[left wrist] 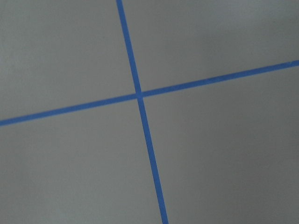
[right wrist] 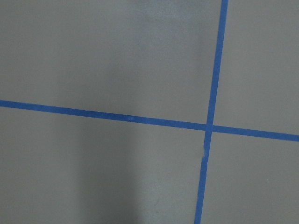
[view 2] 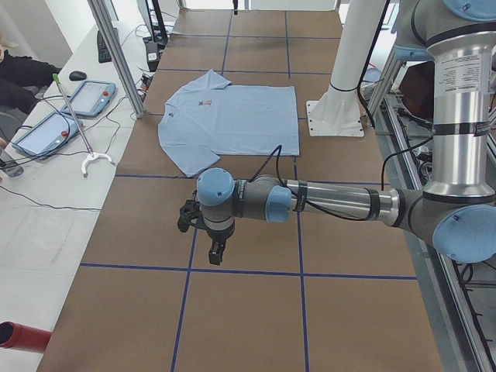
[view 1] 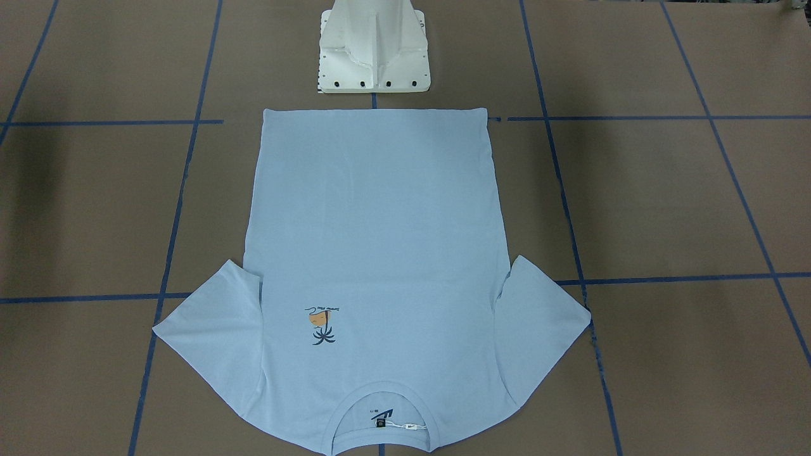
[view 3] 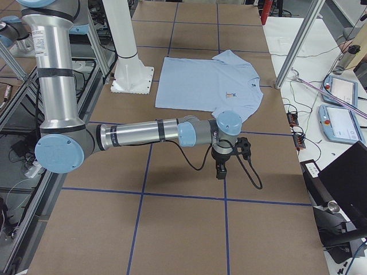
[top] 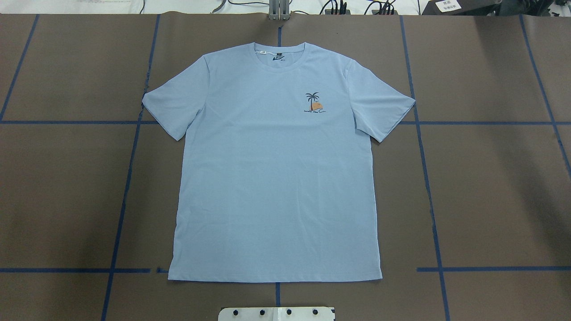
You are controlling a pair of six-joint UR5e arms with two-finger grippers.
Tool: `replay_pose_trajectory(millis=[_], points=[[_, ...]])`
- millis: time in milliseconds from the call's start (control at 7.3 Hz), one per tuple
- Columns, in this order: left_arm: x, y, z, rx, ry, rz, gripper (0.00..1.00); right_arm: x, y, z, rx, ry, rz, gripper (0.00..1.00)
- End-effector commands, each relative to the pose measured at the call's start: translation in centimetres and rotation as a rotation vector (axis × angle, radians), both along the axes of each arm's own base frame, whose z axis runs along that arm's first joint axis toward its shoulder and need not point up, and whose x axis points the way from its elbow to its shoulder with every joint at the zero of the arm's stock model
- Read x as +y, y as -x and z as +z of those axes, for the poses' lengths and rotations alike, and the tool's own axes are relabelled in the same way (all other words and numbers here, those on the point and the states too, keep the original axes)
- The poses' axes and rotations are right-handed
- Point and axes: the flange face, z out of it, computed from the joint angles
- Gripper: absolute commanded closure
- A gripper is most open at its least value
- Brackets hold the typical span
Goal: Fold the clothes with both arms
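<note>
The light blue T-shirt [top: 276,178] lies spread flat, front up, in the middle of the table, its collar [top: 279,55] towards the far edge and its hem near the robot's base. The palm-tree print [top: 314,103] shows on its chest. My left arm [view 2: 333,203] reaches high over the bare table, well away from the shirt [view 2: 232,120], with its gripper [view 2: 217,249] pointing down. On the other side my right arm [view 3: 149,133] does the same, its gripper [view 3: 221,171] short of the shirt [view 3: 206,83]. Whether either gripper is open or shut, I cannot tell. Both wrist views show only table and tape.
Blue tape lines [top: 426,178] grid the brown table. The white pedestal base [view 1: 374,50] stands behind the shirt's hem. A side bench carries tablets [view 2: 93,97] and cables, with an aluminium post [view 2: 116,54] at the table's edge. A red object [view 2: 19,337] lies at the bench's near end.
</note>
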Motion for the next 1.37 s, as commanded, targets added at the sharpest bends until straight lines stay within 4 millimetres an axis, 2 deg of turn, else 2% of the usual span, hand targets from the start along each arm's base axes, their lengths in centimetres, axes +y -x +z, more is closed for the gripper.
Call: replay_pose_trajectory(millis=[0, 274, 411, 548, 685, 822, 1096, 1234], points=[[0.8, 0.1, 0.5, -0.002, 0.020, 0.002, 0.00, 0.1, 0.0, 0.2, -0.004, 0.006, 0.000, 0.00], [0.7, 0.0, 0.8, -0.004, 0.025, 0.005, 0.00, 0.5, 0.0, 0.5, -0.009, 0.011, -0.003, 0.00], [0.8, 0.1, 0.2, -0.017, 0.019, -0.002, 0.00, 0.4, 0.8, 0.5, -0.022, 0.015, -0.016, 0.00], [0.4, 0.0, 0.3, -0.016, 0.006, 0.006, 0.00, -0.3, 4.2, -1.3, -0.063, -0.044, -0.081, 0.00], [0.1, -0.2, 0.2, 0.013, -0.020, 0.005, 0.00, -0.3, 9.8, -2.7, -0.084, -0.190, -0.177, 0.00], [0.1, -0.6, 0.1, 0.077, -0.019, 0.009, 0.00, -2.0, 14.2, -4.2, -0.118, -0.157, -0.109, 0.00], [-0.1, -0.8, -0.8, 0.091, -0.020, 0.001, 0.00, -7.6, 27.3, -11.5, -0.150, -0.083, 0.063, 0.00], [-0.4, -0.9, -1.1, 0.092, -0.081, 0.000, 0.00, -8.6, 32.7, -13.2, -0.130, -0.059, 0.180, 0.00]])
